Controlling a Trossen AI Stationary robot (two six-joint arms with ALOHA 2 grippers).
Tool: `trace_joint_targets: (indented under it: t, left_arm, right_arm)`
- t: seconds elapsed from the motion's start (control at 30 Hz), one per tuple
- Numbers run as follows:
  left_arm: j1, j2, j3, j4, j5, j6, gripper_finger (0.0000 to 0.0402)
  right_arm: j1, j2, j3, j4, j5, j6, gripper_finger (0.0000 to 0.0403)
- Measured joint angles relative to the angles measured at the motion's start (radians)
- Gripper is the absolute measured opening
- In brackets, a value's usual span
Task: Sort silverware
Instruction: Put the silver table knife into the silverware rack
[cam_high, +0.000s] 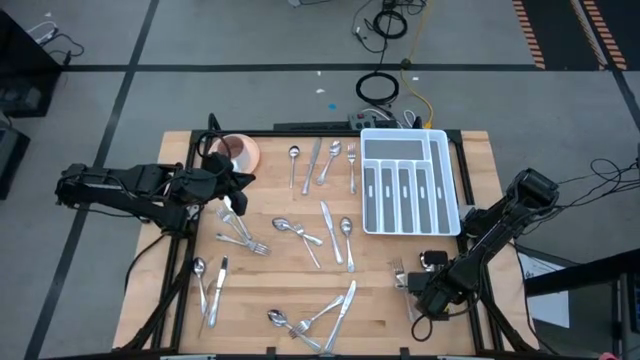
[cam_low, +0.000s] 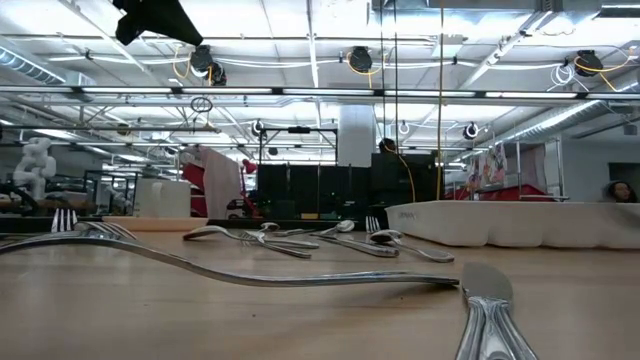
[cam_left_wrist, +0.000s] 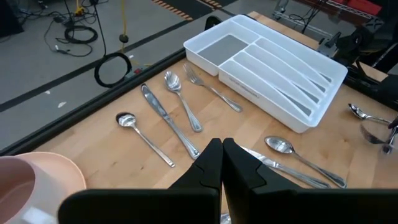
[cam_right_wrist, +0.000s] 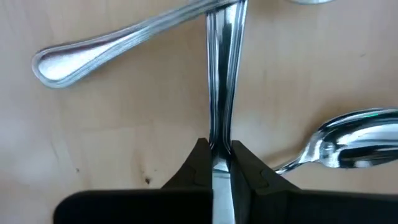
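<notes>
We find the right gripper (cam_right_wrist: 219, 163) low over the near right part of the light wooden table (cam_high: 380, 300), its fingers clamped on the handle of a slim silver-metal utensil (cam_right_wrist: 222, 81) lying flat beside a spoon (cam_right_wrist: 348, 144). The left gripper (cam_left_wrist: 222, 163) hovers with fingers pressed together, holding nothing, near the pink saucer (cam_high: 243, 152). Remaining silverware (cam_high: 300, 235) lies scattered beside the white compartmented plastic tray (cam_high: 408, 182).

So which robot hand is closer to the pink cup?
Left. The left hand sits right beside the cup, at the table's far left. The right hand is down at the near right edge, gripping a piece of silverware.
</notes>
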Motion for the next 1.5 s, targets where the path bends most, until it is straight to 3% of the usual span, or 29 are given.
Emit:
trace_joint_targets:
  t: [0.53, 0.9, 1.17, 1.37, 1.5]
  left_arm:
    - [0.000, 0.000, 0.000, 0.000, 0.007, 0.008, 0.0008]
    - [0.000, 0.000, 0.000, 0.000, 0.007, 0.006, 0.0008]
    - [0.000, 0.000, 0.000, 0.000, 0.007, 0.006, 0.0008]
    - [0.000, 0.000, 0.000, 0.000, 0.007, 0.006, 0.0008]
    - [0.000, 0.000, 0.000, 0.000, 0.007, 0.006, 0.0008]
  right_arm:
    - [-0.067, -0.003, 0.050, -0.225, 0.041, -0.092, 0.0000]
    - [-0.140, -0.003, 0.051, -0.237, 0.184, -0.206, 0.0000]
    - [-0.200, -0.004, 0.053, -0.262, 0.267, -0.174, 0.0000]
    - [-0.297, -0.005, 0.112, -0.196, 0.341, -0.129, 0.0000]
    - [-0.399, -0.005, 0.180, -0.115, 0.427, -0.010, 0.0000]
